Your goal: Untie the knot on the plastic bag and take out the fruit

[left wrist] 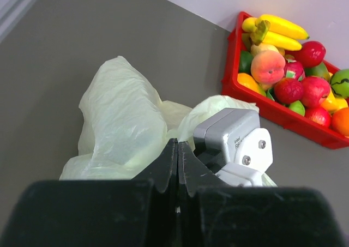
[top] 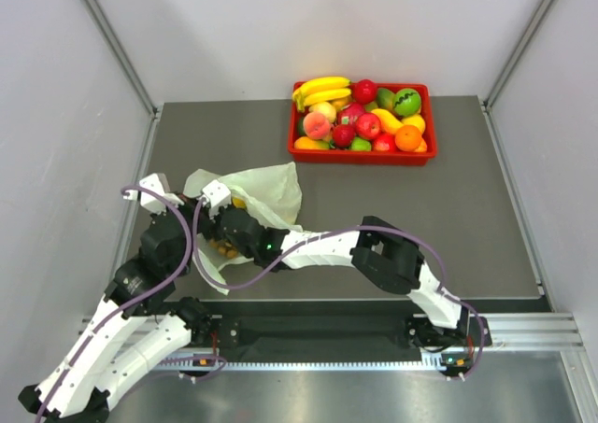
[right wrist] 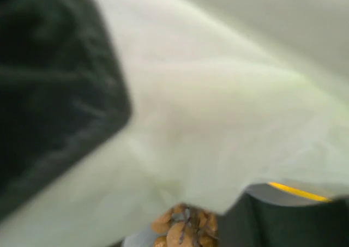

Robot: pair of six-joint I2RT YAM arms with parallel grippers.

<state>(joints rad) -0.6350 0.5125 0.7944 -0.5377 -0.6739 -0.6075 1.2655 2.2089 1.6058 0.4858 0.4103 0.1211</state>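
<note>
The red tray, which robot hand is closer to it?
Right. The right gripper is on the plastic bag, close beside the left gripper. The left gripper reaches in from the left, its body farther from the tray.

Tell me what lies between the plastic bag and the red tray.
Nothing does. Only a narrow strip of bare grey table separates the plastic bag from the red tray. This shows in both the top external and left wrist views.

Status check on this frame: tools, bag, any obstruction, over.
Left tool shut at plastic bag edge. Right tool at bag mouth, half open. Brown berries showing inside. Right wrist camera crowds left tool.
</note>
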